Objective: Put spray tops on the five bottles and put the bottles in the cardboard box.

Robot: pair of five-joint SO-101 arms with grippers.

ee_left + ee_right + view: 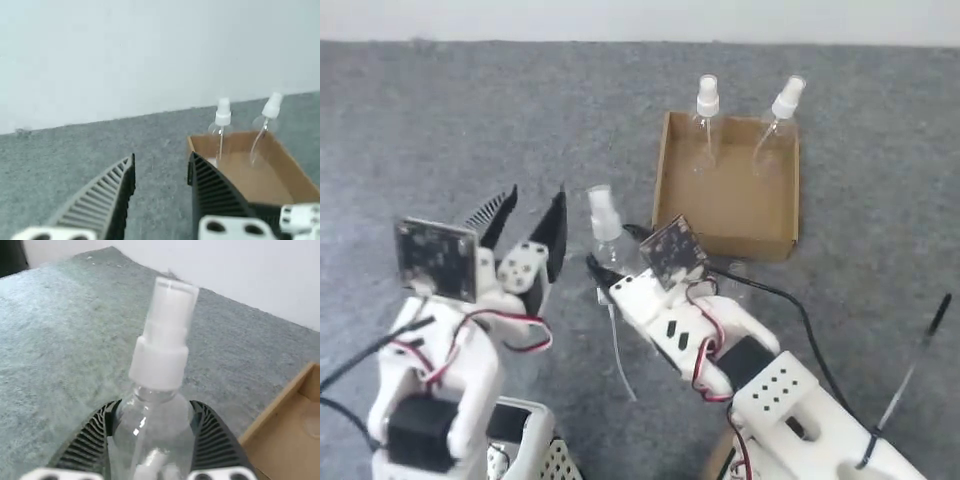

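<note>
Nearest to me, well in front of the cardboard box [725, 210], the two white arms stand side by side on the grey carpet [450, 110]. A thin pale tube [622, 355] lies flat on the carpet between them, on the near side of the box and well apart from it. A little farther, the right gripper [152, 412] is clamped on a clear bottle [150, 435]; its two black ribbed fingers [87, 445] press the body from both sides. This bottle is upright with a white spray top [162, 340] already on it. It is outside the box, near the box's near corner on the left arm's side, and it does not touch the cardboard. Farther out from the box on that same side, the left gripper [161, 162] is held above the carpet, its fingers spread apart with nothing between them. Then comes the box itself, open at the top and flat on the carpet. Inside it, at its far wall, there are two more bottles with spray tops on: the upright bottle [706, 105] and the tilted bottle [783, 105], which leans away from the first. Behind the box is a white wall [620, 18].
</note>
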